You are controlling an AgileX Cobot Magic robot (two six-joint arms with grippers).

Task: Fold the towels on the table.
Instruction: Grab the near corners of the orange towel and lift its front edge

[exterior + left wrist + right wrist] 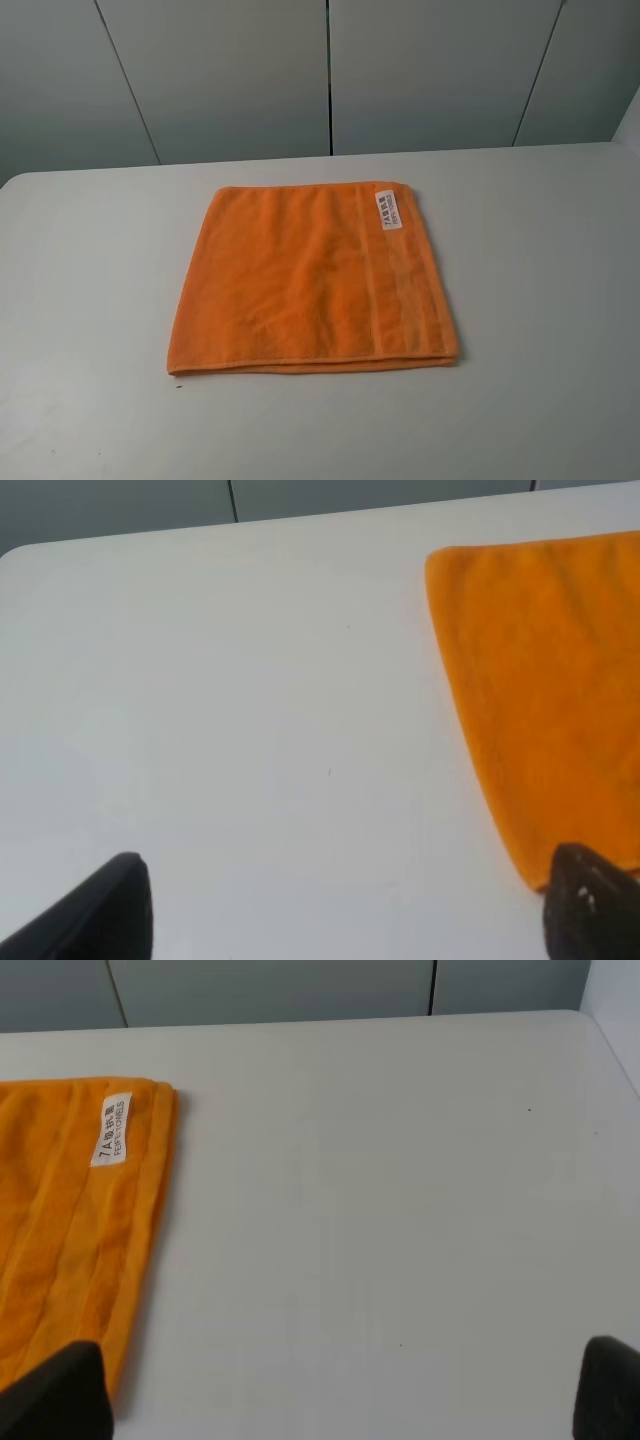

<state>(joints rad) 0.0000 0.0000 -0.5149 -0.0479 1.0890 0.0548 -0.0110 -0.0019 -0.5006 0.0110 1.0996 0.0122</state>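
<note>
The orange towel [310, 280] lies flat on the white table [90, 300], near the middle. It looks folded, with a doubled edge along its near side, a woven border band down its right side and a white label [387, 210] at the far right corner. Neither arm shows in the exterior high view. In the left wrist view the towel [545, 700] lies beside the open left gripper [350, 910], whose fingertips [110, 910] are wide apart above bare table. In the right wrist view the towel [70, 1220] and its label [111, 1128] lie beside the open right gripper [345, 1395].
Grey wall panels [330, 70] stand behind the table's far edge. The table's rounded far left corner [15, 555] and its right edge [610, 1050] show in the wrist views. A few tiny dark specks [530, 1111] dot the tabletop.
</note>
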